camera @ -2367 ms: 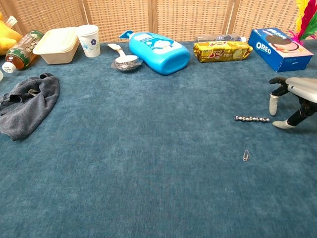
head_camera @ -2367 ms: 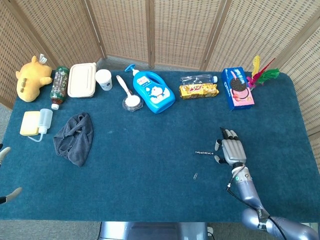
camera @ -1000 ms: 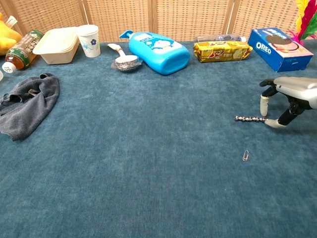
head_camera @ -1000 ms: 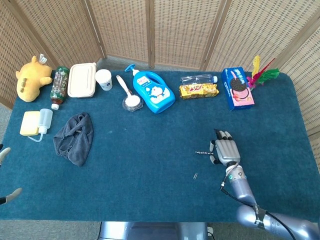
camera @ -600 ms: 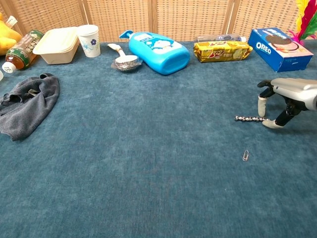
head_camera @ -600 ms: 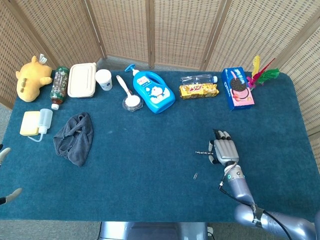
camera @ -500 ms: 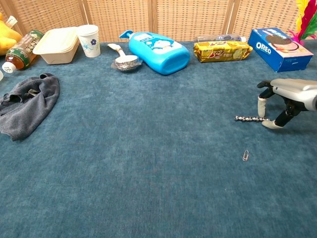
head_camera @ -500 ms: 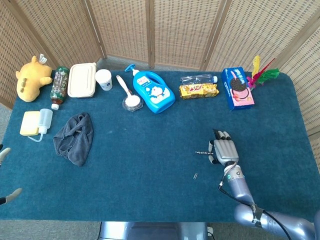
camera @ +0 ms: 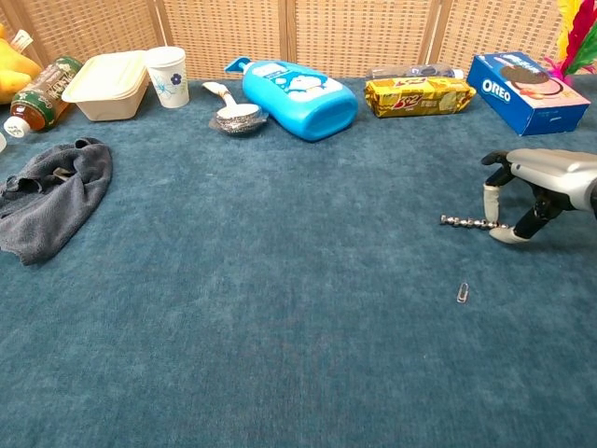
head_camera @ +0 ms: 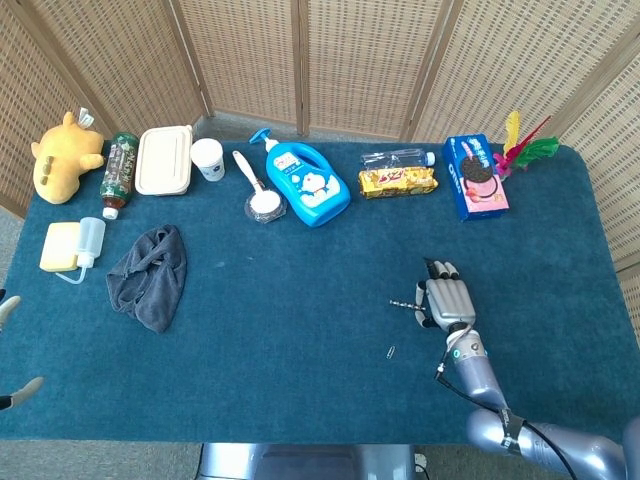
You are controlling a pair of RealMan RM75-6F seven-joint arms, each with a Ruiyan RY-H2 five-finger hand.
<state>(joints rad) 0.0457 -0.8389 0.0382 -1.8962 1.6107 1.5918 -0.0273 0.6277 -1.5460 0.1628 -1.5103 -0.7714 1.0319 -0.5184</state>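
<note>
Metal beads in a short chain (camera: 464,222) lay on the blue cloth (camera: 280,308); your right hand (camera: 534,187) pinched its near end, a paperclip (camera: 463,292) close by.

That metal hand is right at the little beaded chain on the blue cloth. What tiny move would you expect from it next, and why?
Probably closing its fingertips together. The right hand arches over one end of the short silvery bead chain, with fingertips set down on either side of that end, and the chain seems to lie flat on the blue tablecloth, so a firm pinch looks needed before any lifting.
</note>
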